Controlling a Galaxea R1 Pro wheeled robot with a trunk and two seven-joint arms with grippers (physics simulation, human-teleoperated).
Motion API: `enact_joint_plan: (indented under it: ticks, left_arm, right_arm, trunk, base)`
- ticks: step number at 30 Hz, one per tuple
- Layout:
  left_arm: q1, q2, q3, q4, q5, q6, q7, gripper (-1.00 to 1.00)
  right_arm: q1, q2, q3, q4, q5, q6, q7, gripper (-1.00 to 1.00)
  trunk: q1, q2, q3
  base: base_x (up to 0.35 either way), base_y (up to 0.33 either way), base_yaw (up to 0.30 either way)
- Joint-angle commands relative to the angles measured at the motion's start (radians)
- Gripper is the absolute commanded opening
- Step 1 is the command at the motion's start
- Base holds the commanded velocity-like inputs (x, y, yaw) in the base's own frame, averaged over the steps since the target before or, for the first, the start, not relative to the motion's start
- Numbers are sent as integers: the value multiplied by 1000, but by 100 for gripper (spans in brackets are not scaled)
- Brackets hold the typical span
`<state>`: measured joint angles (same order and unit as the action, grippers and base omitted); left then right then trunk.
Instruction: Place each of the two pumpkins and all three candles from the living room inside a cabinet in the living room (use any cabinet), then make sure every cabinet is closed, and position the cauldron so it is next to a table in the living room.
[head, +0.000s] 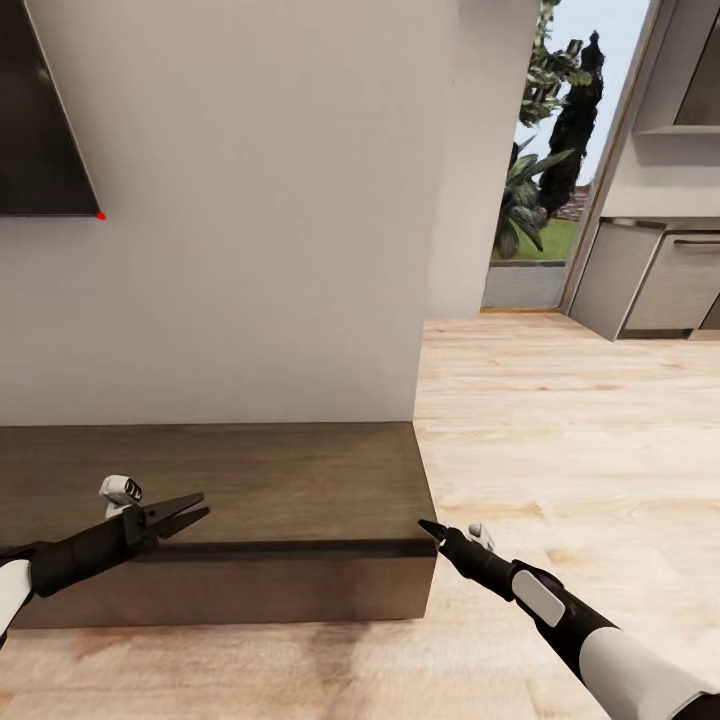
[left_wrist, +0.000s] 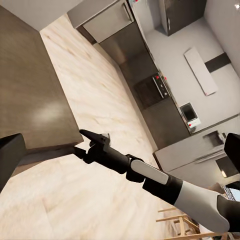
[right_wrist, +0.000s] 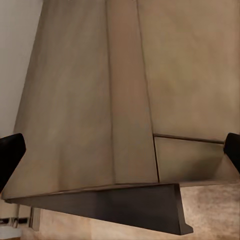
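The long, low, dark brown cabinet stands against the white wall, and its right end stops at the wall's corner. A dark seam runs along the top of its flat front. My left gripper hovers open over the cabinet's front edge, left of its middle, holding nothing. At the cabinet's front right corner, my right gripper points at the top edge, open and empty. The left wrist view shows that right gripper beside the cabinet's corner. The right wrist view looks closely at the cabinet's top and front panel.
A dark TV screen hangs on the wall above the cabinet's left part. Pale wood floor stretches right towards a doorway onto a garden and grey kitchen cabinets. A kitchen counter with a stove appears in the left wrist view.
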<state>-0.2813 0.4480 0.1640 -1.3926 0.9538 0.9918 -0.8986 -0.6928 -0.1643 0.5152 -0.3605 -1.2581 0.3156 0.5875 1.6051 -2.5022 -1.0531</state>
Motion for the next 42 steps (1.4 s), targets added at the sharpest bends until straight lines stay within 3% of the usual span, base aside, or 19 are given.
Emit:
enact_joint_plan:
  ticks: [1, 7, 13, 17, 21, 42]
  left_arm:
    - [-1, 0, 0, 1, -1, 4, -3, 100]
    - [-1, 0, 0, 1, -1, 4, -3, 100]
    - [-1, 0, 0, 1, -1, 4, -3, 100]
    - [-1, 0, 0, 1, -1, 4, -3, 100]
    - [-1, 0, 0, 1, -1, 4, -3, 100]
    - [-1, 0, -1, 2, -1, 4, -3, 100]
  right_arm:
    - [-1, 0, 8, -2, -14, 8, 3, 100]
    - [0, 0, 8, -2, -12, 8, 3, 100]
    - [0, 0, 9, -1, -14, 15, 2, 100]
    - [0, 0, 8, 7, -14, 99, -26, 100]
    - [0, 0, 8, 9, -14, 125, -54, 100]
    - [1, 2, 11, 9, -12, 131, -59, 100]
  trunk:
    - [0, 0, -1]
    - [0, 0, -1]
    - [2, -2, -20]
    - [2, -2, -20]
    - [2, -2, -20]
    - [4, -2, -36]
  base:
    - [0, 0, 0]
    - [0, 0, 0]
    - [0, 0, 0]
    - [0, 0, 0]
    - [0, 0, 0]
    - [0, 0, 0]
